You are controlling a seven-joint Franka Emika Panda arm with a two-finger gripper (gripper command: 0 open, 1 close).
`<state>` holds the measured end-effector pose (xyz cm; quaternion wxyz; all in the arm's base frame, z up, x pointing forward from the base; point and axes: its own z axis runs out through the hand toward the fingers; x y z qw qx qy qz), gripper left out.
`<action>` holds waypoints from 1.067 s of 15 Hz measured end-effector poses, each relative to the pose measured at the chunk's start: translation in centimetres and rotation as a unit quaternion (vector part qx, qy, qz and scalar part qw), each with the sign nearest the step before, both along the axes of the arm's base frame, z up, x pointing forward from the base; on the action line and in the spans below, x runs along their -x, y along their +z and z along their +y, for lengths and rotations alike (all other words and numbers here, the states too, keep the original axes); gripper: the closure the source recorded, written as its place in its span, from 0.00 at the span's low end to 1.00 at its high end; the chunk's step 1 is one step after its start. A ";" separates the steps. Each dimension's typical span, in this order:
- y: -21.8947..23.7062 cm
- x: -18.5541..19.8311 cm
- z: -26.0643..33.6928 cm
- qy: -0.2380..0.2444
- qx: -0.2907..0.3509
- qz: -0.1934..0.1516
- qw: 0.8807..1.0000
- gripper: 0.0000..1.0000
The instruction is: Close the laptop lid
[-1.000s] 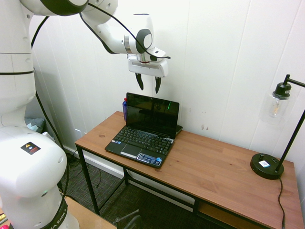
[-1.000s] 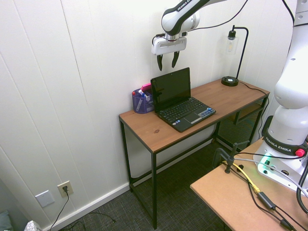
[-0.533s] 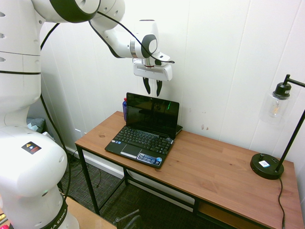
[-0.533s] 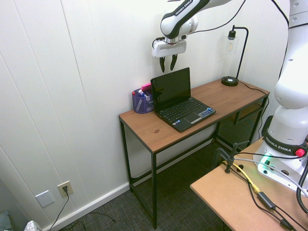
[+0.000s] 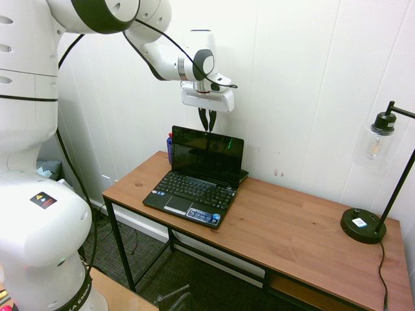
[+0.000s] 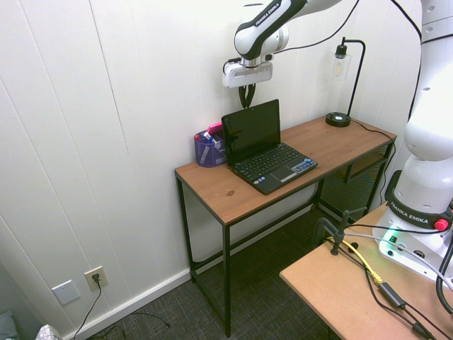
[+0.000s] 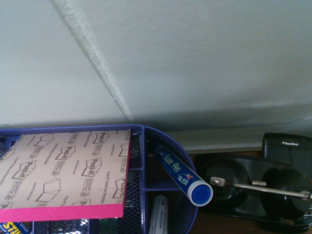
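Note:
The small black netbook stands open on the wooden desk (image 5: 292,227), its keyboard (image 5: 191,192) facing the front edge. The laptop lid (image 5: 207,157) (image 6: 251,131) is upright with its dark glossy screen showing. My gripper (image 5: 207,120) (image 6: 246,95) hangs pointing down just above the lid's top edge, close to the wall. Its fingers are drawn together with nothing between them, and they do not touch the lid. The lid is out of the wrist view.
A blue mesh organizer (image 6: 207,150) (image 7: 170,214) with a Post-it pad (image 7: 63,175) and a marker (image 7: 183,175) stands behind the laptop by the wall. A pair of black sunglasses and a phone lie beside it. A black desk lamp (image 5: 363,225) occupies the desk's far end.
The fingers have come together from wide apart, and the gripper has sunk slightly toward the lid's top edge. The laptop has not moved.

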<state>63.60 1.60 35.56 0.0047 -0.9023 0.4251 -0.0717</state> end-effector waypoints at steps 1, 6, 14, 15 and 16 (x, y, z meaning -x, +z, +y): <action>-0.1 0.0 -0.1 -0.001 0.001 0.003 1.000 1.00; -0.6 -0.1 -0.6 -0.006 0.003 0.014 1.000 1.00; -1.9 0.7 -1.5 -0.016 0.002 0.031 0.999 1.00; -2.1 0.9 -1.6 -0.018 0.000 0.031 0.999 1.00; -2.4 1.2 -1.8 -0.021 -0.002 0.029 0.999 1.00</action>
